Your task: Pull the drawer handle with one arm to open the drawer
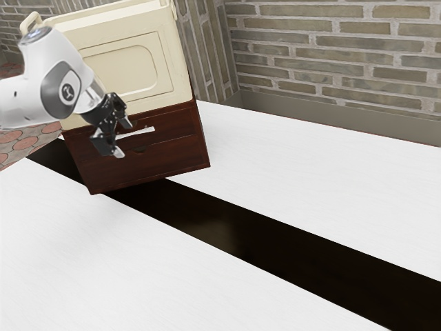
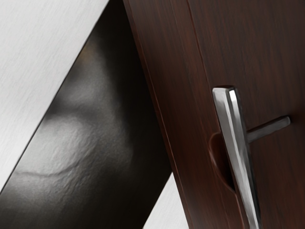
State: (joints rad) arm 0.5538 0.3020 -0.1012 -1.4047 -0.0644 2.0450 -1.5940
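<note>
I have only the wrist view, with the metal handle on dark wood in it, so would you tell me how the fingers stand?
Observer: The fingers are open, spread apart near one end of the handle.
Operator: Thank you, and what is above the dark wooden front?
Observer: A cream-coloured upper section with a raised panel rises above the wooden front.
Operator: And what stands beyond it all?
Observer: A brick wall, past the white surface.
</note>
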